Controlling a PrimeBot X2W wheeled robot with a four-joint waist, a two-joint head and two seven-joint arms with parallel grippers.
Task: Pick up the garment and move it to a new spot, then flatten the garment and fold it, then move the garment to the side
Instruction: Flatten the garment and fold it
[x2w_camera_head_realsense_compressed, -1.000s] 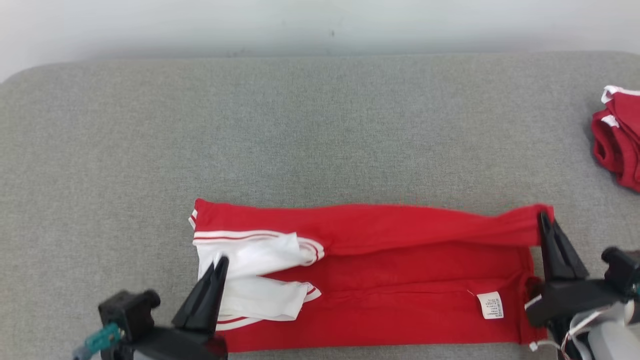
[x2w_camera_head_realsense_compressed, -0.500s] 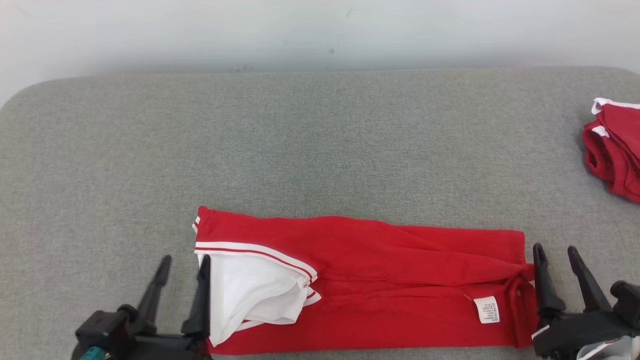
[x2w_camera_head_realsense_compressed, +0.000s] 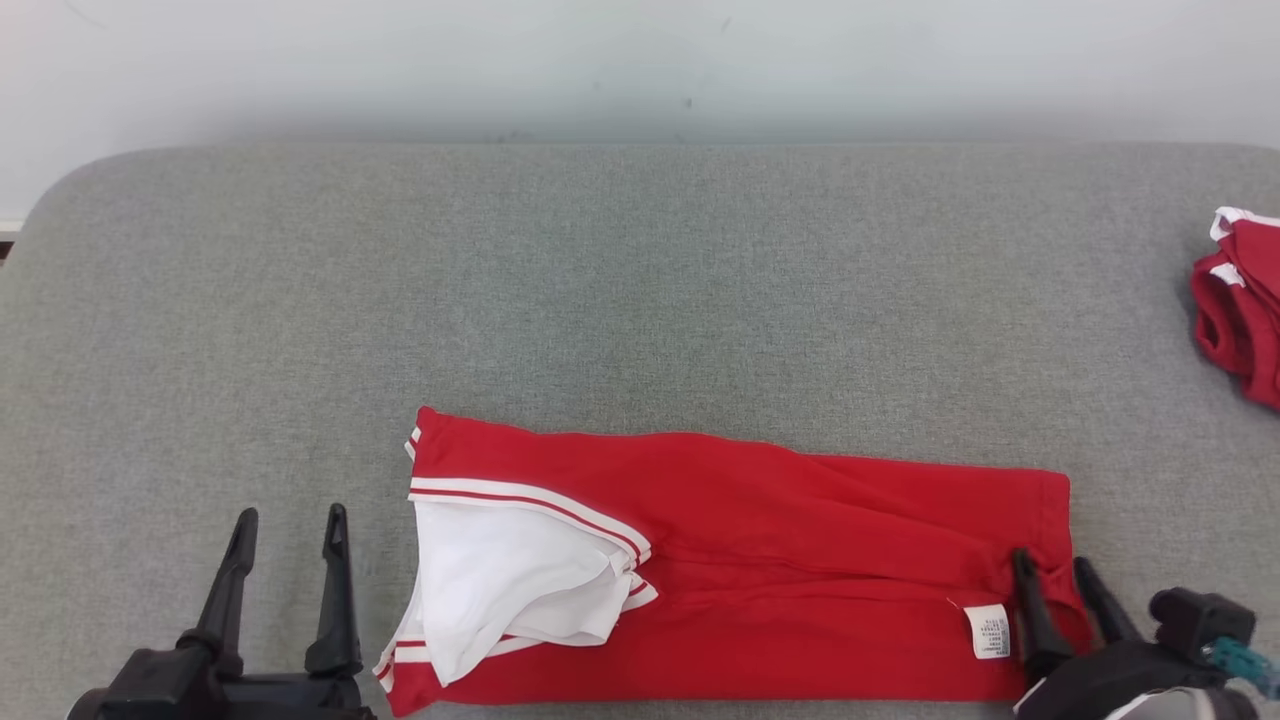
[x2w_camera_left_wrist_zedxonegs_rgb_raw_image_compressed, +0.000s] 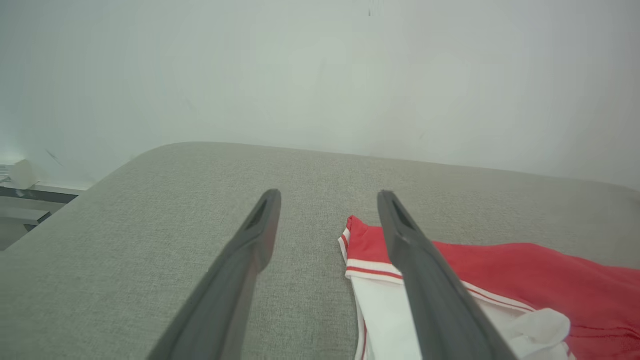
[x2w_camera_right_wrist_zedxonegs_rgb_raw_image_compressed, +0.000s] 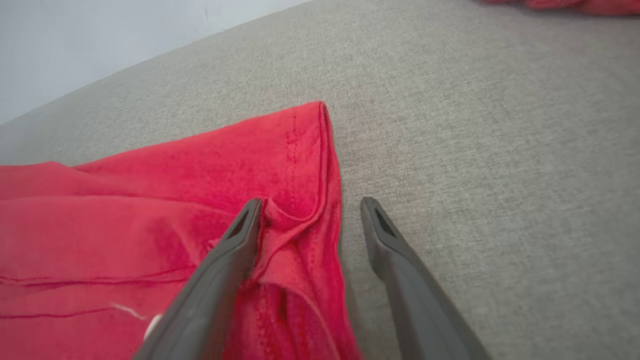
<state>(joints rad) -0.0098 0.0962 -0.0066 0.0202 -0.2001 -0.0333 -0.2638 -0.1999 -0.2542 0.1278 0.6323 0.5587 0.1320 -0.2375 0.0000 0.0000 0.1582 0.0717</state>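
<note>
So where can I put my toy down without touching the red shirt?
Best spot: the bare grey fabric surface between the folded red-and-white garment and the far wall. Also left of the open left gripper. It's crowded where the open right gripper sits at the garment's corner, and by the crumpled red pile far right.

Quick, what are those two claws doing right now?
Left gripper: open, empty, beside the garment.
Right gripper: open over the garment's right edge, not gripping.
</note>
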